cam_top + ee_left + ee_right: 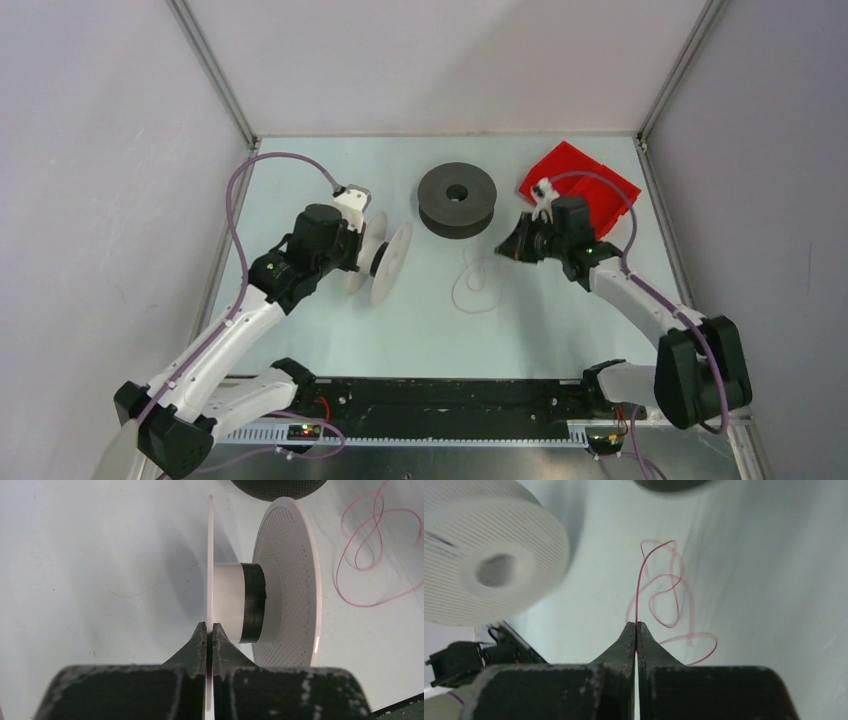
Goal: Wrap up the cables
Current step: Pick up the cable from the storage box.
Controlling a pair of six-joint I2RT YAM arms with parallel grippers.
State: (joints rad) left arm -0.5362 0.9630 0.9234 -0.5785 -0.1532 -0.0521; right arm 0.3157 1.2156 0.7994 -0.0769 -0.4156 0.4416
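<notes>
Pink filament [637, 595] lies in loose loops on desk [420, 335], near dark grey spool [457, 198]; your right hand [636, 628] pinched shut on one strand. Your left hand [210, 630] clamped on flange of white spool [287, 580], spool standing on edge.

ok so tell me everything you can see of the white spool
The white spool looks like plastic: two thin round flanges, the far one dotted with tiny holes, joined by a white hub with a black band around it. No winding shows on the hub. It stands on edge, axis level, left of the dark grey spool in the top view. The left gripper is shut on the rim of its near flange. The loose pink filament lies apart from it.
</notes>
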